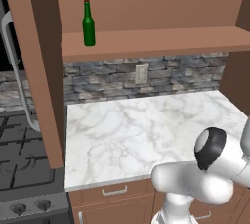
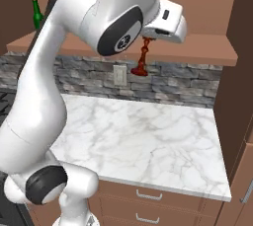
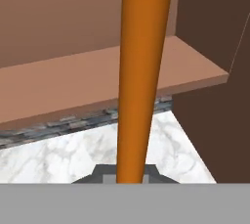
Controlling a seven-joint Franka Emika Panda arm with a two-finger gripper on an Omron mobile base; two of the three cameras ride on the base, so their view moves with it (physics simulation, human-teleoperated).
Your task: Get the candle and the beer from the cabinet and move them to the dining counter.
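The kitchen is showing a stone backsplash (image 1: pixel 117 78) behind a marble worktop (image 1: pixel 146 130), with a stove (image 1: pixel 24 159) at the 9 o'clock side in the left base view. The cabinet (image 1: pixel 146 42) is standing open above the worktop, its door (image 1: pixel 41 71) swung out at 10 o'clock in the left base view, and its shelf is running across the upper part of each base view.

The arm (image 2: pixel 44 111) is rising at the left of the right base view and reaching toward 1 o'clock. The gripper (image 2: pixel 146 40) is hanging in front of the shelf edge and is gripping the candle (image 2: pixel 143 57), jaws nearly closed on the taper. The candle is dangling clear of the shelf and well above the worktop, its dark red holder at the low end. In the hand view the orange taper (image 3: pixel 139 81) is running from 6 to 12 o'clock.

The beer (image 1: pixel 88 24) is standing upright on the shelf, at 11 o'clock in the left base view, well apart from the gripper.

Judgement: the first carry is in hand, candle out of the cabinet. The dining counter is not in sight, so the next move is calling for a clear withdrawal from the cabinet, then a drive to that counter. The beer is remaining for a second trip.
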